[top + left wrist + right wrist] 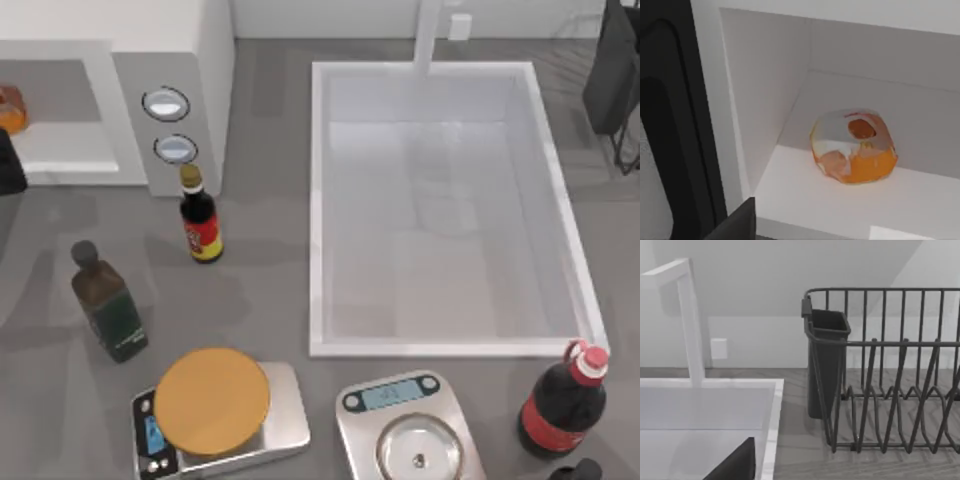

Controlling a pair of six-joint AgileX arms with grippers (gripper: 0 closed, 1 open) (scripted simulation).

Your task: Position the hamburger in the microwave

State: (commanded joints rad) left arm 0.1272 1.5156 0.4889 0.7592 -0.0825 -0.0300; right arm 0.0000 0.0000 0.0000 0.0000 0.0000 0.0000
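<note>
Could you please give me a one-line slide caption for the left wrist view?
The hamburger sits on the floor of the microwave cavity, free of any gripper.

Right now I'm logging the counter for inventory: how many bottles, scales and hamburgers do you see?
Bottles: 3: sauce bottle, dark green bottle, cola bottle.
Scales: 2: orange-topped scale, steel-dish scale.
Hamburgers: 1: hamburger, lying in the microwave.
Total: 6

Left arm (pixel 8 165) at table's left edge.
</note>
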